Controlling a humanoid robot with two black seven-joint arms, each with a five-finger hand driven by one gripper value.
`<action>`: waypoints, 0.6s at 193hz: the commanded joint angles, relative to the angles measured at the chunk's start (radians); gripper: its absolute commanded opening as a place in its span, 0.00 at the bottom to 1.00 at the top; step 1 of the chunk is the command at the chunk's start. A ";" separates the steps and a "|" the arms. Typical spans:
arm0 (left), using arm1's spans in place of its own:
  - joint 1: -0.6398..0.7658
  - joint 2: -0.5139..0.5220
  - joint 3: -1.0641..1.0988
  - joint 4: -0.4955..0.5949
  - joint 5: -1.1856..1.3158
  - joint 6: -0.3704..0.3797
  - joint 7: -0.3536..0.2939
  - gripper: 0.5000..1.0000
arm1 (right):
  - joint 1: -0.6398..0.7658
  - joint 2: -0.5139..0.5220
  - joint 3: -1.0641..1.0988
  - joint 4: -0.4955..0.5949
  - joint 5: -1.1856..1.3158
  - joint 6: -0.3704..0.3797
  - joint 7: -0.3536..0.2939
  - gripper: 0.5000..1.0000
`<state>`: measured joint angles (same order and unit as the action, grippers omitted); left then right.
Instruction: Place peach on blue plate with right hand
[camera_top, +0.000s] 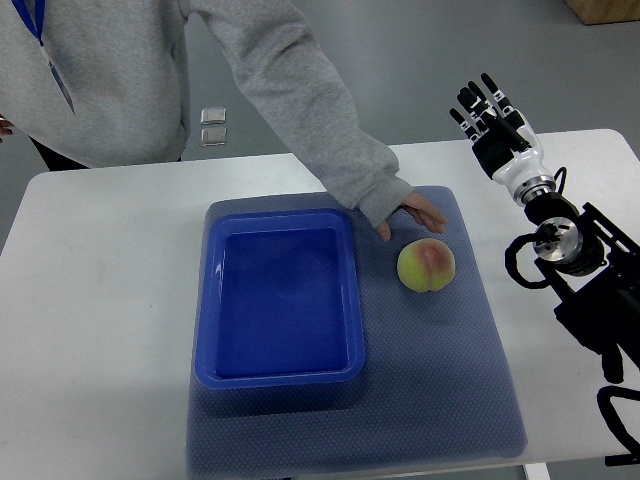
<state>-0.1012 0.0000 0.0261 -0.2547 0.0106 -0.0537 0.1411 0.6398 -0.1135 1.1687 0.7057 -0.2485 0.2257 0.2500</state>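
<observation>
A peach (426, 266), yellow-green with a pink blush, lies on the blue-grey mat (440, 380) just right of the blue plate (278, 372), a deep rectangular tray with nothing in it. My right hand (484, 108) is raised over the table's far right, fingers spread and holding nothing, well above and right of the peach. A person's hand (415, 212) rests on the mat just behind the peach. My left arm does not show.
A person in a grey sweater (300, 90) stands at the far side and reaches an arm across the table. My right arm's black joints and cables (585, 290) fill the right edge. The white table (90, 320) extends left of the mat.
</observation>
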 joint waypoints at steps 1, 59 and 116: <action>0.000 0.000 0.002 0.000 0.000 0.000 0.000 1.00 | 0.001 0.000 -0.001 0.000 -0.002 0.000 0.000 0.86; 0.000 0.000 0.000 0.002 -0.001 0.000 0.000 1.00 | 0.021 -0.018 -0.023 0.020 -0.017 -0.003 -0.006 0.86; 0.000 0.000 0.000 0.000 0.000 0.000 0.000 1.00 | 0.193 -0.287 -0.452 0.147 -0.317 0.029 -0.048 0.86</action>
<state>-0.1012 0.0000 0.0261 -0.2544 0.0091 -0.0537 0.1403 0.7546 -0.2670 0.9357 0.7668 -0.3994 0.2217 0.2298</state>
